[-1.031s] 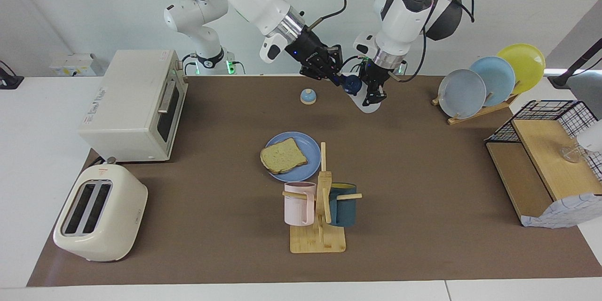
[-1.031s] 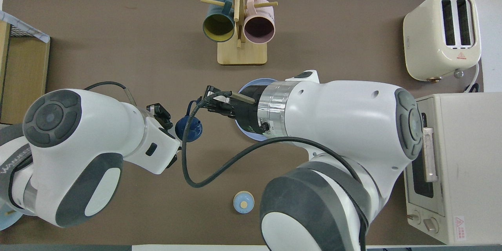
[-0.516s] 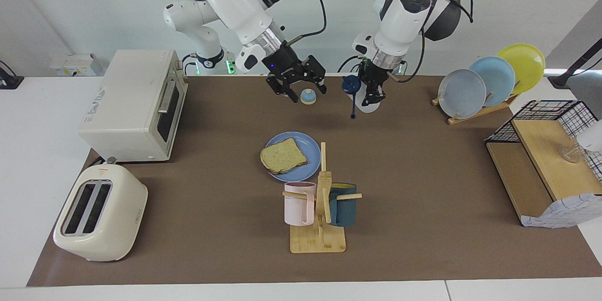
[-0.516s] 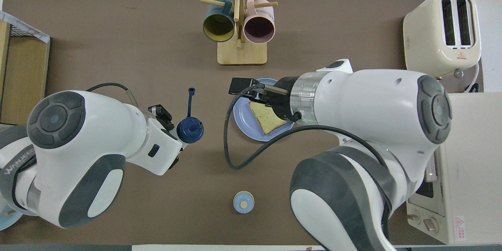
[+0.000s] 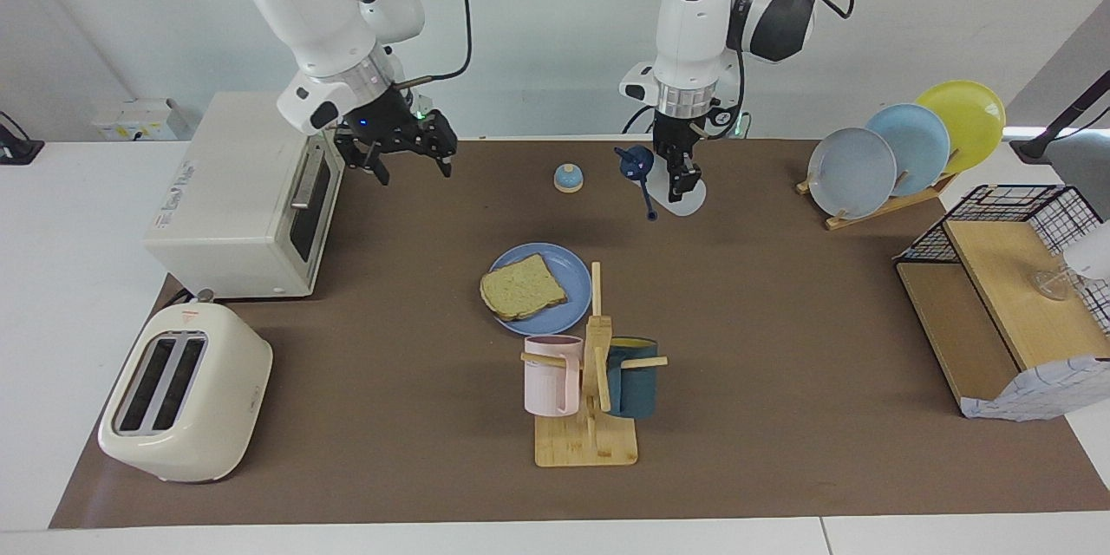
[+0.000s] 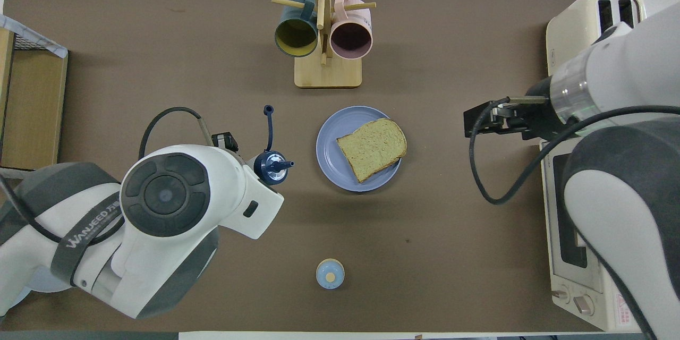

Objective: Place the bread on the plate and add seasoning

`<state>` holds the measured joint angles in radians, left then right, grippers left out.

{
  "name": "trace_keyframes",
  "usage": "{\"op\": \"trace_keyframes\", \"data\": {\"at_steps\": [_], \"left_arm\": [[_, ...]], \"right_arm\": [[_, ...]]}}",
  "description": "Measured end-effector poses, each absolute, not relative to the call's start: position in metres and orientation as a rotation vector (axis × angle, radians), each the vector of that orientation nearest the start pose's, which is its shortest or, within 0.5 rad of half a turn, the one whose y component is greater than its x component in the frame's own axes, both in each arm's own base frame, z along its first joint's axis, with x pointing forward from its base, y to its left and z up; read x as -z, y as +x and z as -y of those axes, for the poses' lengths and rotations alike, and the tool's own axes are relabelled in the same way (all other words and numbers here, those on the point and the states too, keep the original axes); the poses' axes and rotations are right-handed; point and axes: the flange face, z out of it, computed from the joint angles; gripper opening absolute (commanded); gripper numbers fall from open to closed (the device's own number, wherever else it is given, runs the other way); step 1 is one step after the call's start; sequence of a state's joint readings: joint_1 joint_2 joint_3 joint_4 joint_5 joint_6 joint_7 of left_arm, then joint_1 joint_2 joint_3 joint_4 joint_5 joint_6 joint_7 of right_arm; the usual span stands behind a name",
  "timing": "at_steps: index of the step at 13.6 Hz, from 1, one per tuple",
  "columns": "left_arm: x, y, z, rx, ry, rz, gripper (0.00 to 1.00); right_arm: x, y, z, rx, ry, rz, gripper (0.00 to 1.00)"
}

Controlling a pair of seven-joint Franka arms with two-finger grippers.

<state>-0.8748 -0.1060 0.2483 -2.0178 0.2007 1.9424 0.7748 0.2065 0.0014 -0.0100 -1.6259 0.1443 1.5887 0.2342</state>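
while held off the mat over the left arm's end, seasoning [image 6: 270, 163] sits pinched in the left gripper [image 5: 682, 178], cap flipped aside, tether dangling. next along toward the right arm's end, beside that bottle and apart from it: bread [image 6: 372, 148] flat on plate [image 6: 332, 162]. needs a carry sideways over the slice, then a tilt. last, right gripper [image 5: 401, 158] spread wide, empty, moving away fast by the oven's front.
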Motion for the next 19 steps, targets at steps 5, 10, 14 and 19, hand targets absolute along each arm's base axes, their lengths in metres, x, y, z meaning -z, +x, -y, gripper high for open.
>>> {"op": "trace_keyframes", "data": {"at_steps": [5, 10, 14, 19], "left_arm": [[-0.468, 0.453, 0.369, -0.181, -2.036, -1.875, 0.00], [-0.447, 0.448, 0.413, -0.342, -1.864, -1.799, 0.00], [-0.397, 0.458, 0.451, -0.440, -1.827, -1.703, 0.00], [-0.384, 0.455, 0.462, -0.489, -1.702, -1.619, 0.00]], "right_arm": [[-0.608, 0.544, -0.039, -0.180, -3.106, -0.066, 1.00], [-0.600, 0.549, -0.020, -0.189, -3.127, -0.068, 1.00], [-0.598, 0.550, -0.008, -0.191, -3.125, 0.007, 1.00], [-0.593, 0.552, 0.017, -0.176, -3.122, -0.014, 1.00]]}}
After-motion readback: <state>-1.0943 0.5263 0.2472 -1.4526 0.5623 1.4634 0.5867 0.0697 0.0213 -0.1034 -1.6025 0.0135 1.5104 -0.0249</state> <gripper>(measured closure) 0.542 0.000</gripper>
